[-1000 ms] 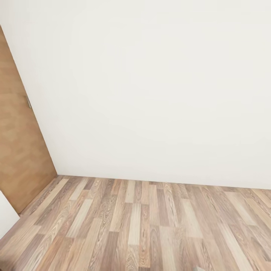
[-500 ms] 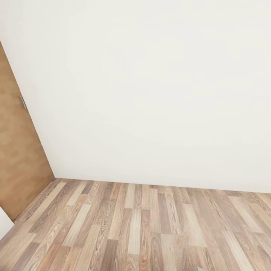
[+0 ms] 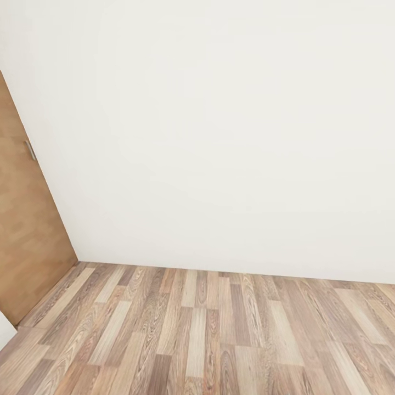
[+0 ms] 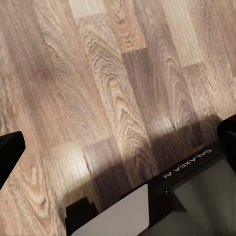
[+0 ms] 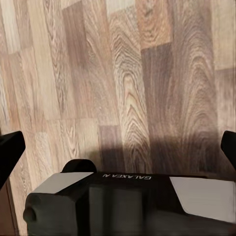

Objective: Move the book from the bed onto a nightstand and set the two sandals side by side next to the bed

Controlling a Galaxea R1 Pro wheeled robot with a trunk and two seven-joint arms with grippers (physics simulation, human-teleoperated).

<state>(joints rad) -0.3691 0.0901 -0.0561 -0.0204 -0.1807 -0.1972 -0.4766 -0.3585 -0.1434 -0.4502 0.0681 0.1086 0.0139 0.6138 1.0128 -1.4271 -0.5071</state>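
The book, the two sandals, the bed and the nightstand are out of view. My left gripper [image 4: 118,147] hangs open above bare wood floor, its dark fingertips [image 4: 10,155] standing far apart at the picture's edges with nothing between them. My right gripper [image 5: 118,150] is open in the same way over the floor, one black fingertip [image 5: 9,152] at each side and nothing held.
A plain white wall [image 3: 219,137] stands straight ahead, meeting the plank floor [image 3: 208,334]. A brown wooden door [image 3: 27,241] with a metal handle is at the left. My own dark base [image 5: 128,201] sits below both grippers.
The whole head view has shifted: the door slid further left and the wall's foot dropped lower, so I drove forward a little, toward the wall. Nothing else moved.
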